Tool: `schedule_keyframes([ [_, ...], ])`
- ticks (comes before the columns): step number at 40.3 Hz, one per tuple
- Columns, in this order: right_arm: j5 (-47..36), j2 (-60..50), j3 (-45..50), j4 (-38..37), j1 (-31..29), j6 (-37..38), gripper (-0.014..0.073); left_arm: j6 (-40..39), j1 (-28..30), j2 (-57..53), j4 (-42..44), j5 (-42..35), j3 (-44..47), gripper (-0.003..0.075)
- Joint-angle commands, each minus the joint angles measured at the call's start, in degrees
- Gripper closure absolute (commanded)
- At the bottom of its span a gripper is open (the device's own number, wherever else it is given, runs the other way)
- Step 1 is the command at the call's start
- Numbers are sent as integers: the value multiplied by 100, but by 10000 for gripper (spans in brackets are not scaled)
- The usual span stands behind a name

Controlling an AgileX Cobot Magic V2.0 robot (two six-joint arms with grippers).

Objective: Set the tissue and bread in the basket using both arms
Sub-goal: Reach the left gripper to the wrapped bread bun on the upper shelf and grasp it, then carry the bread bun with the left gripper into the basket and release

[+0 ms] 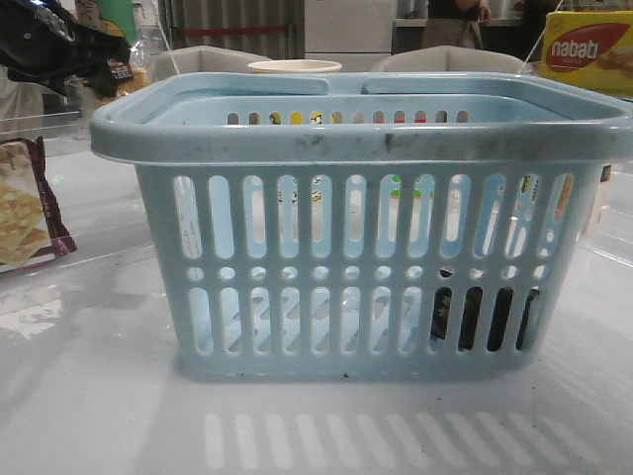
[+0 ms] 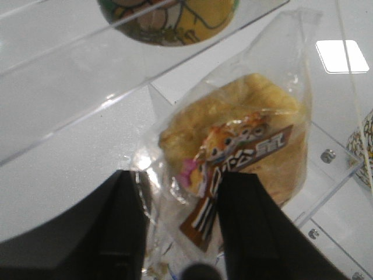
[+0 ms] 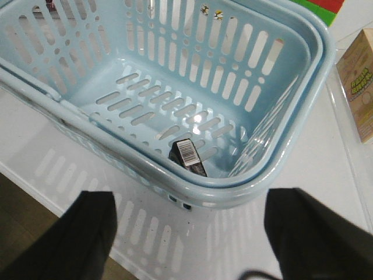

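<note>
At far left, the left gripper [image 2: 178, 233] was closing on the clear packet of bread [image 2: 245, 151], outside the basket [image 1: 356, 148]. The tissue [image 3: 189, 156] lay on the basket's floor in a corner. The right gripper [image 3: 189, 233] hung spread open and empty, above the basket's rim.

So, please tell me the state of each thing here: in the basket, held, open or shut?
basket: upright, holds only the tissue
tissue: lying on the basket floor, in a corner
bread: in its packet, not yet gripped, outside the basket
left gripper: half open, closing on the bread
right gripper: open, empty
</note>
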Motion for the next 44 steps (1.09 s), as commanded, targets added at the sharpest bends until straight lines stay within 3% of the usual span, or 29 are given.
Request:
schedule_keyframes([
  [1,-389,-40,-154,-78,11,-32,-28,-7,-23,-329,-67,-442,-215,465],
  [19,-389,-40,-154,-78,11,-32,-28,-7,-23,-722,-89,-162,-215,628],
  [35,-389,-40,-154,-78,11,-32,-28,-7,-103,-2292,-89,1376,-215,629],
  [44,-384,-40,-154,-78,11,-32,-28,524,-816,-3154,-89,2127,-176,629],
])
